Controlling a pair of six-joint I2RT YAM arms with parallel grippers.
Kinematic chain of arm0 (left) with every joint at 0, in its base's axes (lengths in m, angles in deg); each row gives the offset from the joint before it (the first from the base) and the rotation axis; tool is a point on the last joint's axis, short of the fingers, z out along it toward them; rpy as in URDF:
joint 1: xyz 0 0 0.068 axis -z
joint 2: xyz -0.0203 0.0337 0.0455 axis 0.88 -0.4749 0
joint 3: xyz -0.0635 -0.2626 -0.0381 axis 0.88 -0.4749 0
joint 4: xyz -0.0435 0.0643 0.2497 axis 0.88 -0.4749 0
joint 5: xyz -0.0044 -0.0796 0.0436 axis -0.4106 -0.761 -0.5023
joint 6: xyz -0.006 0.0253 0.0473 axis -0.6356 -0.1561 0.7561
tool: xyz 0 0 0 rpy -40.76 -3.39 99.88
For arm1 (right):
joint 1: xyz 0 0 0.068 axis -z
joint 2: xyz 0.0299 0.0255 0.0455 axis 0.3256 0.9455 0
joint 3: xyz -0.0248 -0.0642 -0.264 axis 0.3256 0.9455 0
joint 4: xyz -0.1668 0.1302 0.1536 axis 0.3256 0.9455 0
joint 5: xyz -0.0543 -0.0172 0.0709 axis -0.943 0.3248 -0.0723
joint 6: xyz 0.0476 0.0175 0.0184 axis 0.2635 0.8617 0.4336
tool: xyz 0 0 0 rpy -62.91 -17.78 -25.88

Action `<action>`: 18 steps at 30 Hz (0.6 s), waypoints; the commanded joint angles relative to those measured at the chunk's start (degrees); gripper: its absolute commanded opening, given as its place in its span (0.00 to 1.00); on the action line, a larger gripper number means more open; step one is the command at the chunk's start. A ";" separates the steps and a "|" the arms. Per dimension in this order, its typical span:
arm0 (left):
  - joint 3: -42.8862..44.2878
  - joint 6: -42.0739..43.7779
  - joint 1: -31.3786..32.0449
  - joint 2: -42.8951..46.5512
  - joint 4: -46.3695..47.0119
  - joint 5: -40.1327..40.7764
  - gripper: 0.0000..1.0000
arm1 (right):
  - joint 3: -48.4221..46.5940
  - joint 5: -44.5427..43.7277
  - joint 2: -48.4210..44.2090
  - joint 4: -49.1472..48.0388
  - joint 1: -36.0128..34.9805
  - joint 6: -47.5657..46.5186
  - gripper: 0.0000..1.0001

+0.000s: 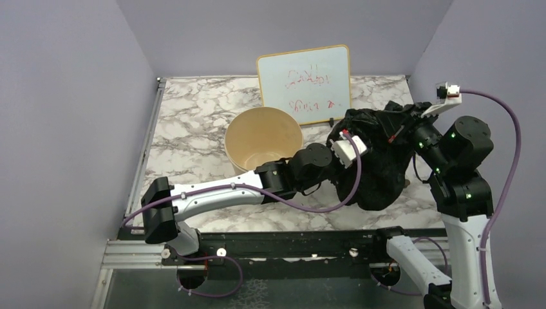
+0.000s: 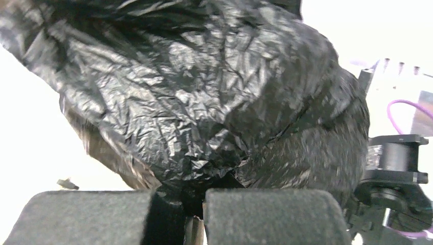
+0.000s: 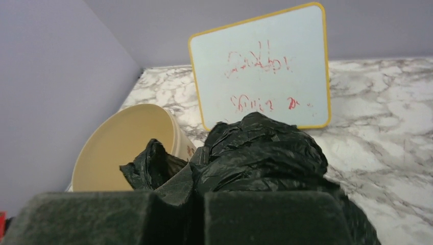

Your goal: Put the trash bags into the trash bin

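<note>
Top view: trash bin [image 1: 235,149] stood upright on the marble table [image 1: 187,116], mouth open, nothing seen inside. Whiteboard [image 1: 306,82] with red scrawl leaned behind it, against the back wall. Trash bag [image 1: 381,168] was a crumpled black mass to the right of the bin, wholly outside it and not touching the rim. Left arm [image 1: 212,193] reached across the front of the bin to the bag's left side; right arm [image 1: 460,167] met the bag from the right, at its upper edge. Could not tell whether the bag's lower end rested on the table. Left wrist view: left gripper [image 2: 195,204] nearly closed, only a narrow slot between the pads [image 2: 81,217], with a fold of black plastic pinched in it; the rest of the bag ballooned above and filled most of the view. Right wrist view: right gripper [image 3: 196,204] likewise drawn almost together, film gripped between the pads [image 3: 270,217] and bunched up just above them. Beyond that bunch, the bin's mouth lay to the left and the whiteboard straight behind. Bag surface glossy, heavily wrinkled.
</note>
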 commanded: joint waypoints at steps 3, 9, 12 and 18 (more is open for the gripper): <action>-1.20 0.27 -3.77 2.68 -2.99 5.08 0.00 | -0.75 7.61 -1.59 -5.18 0.26 1.10 0.01; 1.09 7.88 -4.64 3.78 -0.51 4.28 0.00 | -2.78 12.51 -2.72 -6.54 0.26 2.39 0.01; 3.31 11.02 -4.85 5.02 -0.24 4.54 0.00 | -3.32 12.59 -3.33 -7.08 0.26 3.03 0.01; 5.01 15.01 -7.01 7.72 3.75 3.62 0.00 | -2.77 12.21 -2.52 -7.29 0.26 5.18 0.01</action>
